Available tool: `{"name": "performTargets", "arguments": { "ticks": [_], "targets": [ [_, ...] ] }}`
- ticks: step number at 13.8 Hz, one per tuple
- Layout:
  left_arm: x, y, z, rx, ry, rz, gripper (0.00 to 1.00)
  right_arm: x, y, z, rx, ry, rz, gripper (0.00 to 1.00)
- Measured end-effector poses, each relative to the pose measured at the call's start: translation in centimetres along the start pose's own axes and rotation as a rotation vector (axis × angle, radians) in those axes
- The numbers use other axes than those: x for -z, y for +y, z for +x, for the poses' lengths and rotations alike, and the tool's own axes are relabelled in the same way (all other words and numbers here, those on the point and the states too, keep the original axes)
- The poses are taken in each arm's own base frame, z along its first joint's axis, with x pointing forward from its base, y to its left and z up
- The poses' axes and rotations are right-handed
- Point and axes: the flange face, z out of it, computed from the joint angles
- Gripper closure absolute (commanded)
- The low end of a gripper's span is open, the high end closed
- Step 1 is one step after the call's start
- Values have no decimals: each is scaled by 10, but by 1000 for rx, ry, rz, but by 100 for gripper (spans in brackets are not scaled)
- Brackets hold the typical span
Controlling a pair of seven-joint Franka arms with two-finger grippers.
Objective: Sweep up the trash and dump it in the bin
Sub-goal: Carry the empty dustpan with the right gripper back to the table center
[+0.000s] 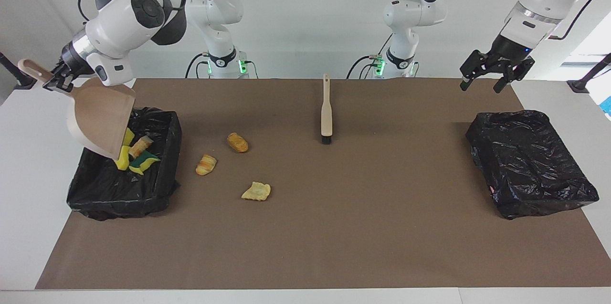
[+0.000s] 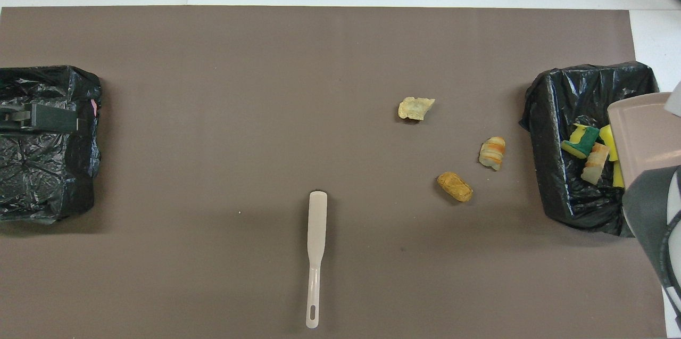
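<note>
My right gripper (image 1: 51, 80) is shut on the handle of the beige dustpan (image 1: 101, 119), which tilts mouth-down over the black-lined bin (image 1: 160, 184) at the right arm's end. In that bin (image 2: 548, 168) lie yellow-green sponges (image 2: 582, 139) and a bread lump (image 2: 595, 157); the dustpan (image 2: 641, 131) covers part of them. Three pieces of trash lie on the mat beside the bin: a brown lump (image 1: 237, 142), a striped pastry (image 1: 206, 164) and a pale piece (image 1: 257, 191). My left gripper (image 1: 481, 85) hangs open and empty, high over the other bin (image 1: 530, 165).
The beige brush (image 1: 326, 110) lies mid-table near the robots, bristles pointing away from them; the overhead view shows it too (image 2: 316, 243). The second black-lined bin (image 2: 48, 179) sits at the left arm's end. A brown mat (image 1: 363, 227) covers the table.
</note>
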Motion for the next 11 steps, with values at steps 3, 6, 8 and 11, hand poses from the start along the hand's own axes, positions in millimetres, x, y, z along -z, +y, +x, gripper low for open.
{"name": "performTargets", "arguments": {
  "ticks": [3, 6, 8, 11],
  "targets": [
    [-3, -4, -4, -11, -49, 72, 0, 9, 1, 18, -80, 176, 1, 100],
    [0, -2, -18, -13, -146, 105, 0, 19, 3, 35, -144, 315, 2, 100],
    [2, 0, -21, 6, -163, 102, 0, 24, 4, 44, -211, 426, 16, 100],
    [2, 1, -21, 21, -164, 100, 0, 32, 8, 53, -387, 545, 46, 100]
  ]
}}
